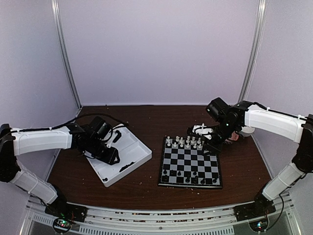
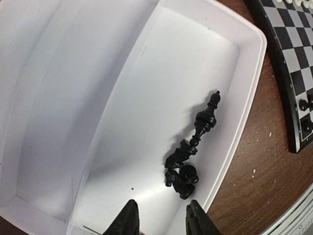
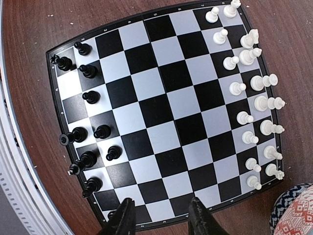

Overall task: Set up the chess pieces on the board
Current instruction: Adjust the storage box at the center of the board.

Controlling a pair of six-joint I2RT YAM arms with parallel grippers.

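Note:
The board [image 1: 190, 165] lies right of centre; it fills the right wrist view [image 3: 161, 112]. Several black chess pieces [image 3: 88, 71] stand on its near two rows, one [image 3: 63, 139] at the very edge. Several more black pieces [image 2: 183, 171], one of them tall [image 2: 205, 120], lie in a heap in the tray's right compartment [image 1: 124, 167]. My left gripper [image 2: 162, 220] is open and empty just above the tray, short of the heap. My right gripper [image 3: 161, 218] is open and empty above the board's right edge [image 1: 209, 142].
The white two-compartment tray [image 1: 137, 147] sits left of the board; its left compartment [image 2: 58, 107] holds nothing. White pieces [image 3: 259, 103] fill the board's far rows [image 1: 185, 142]. A patterned round object [image 3: 296, 213] lies beyond the board's far right corner.

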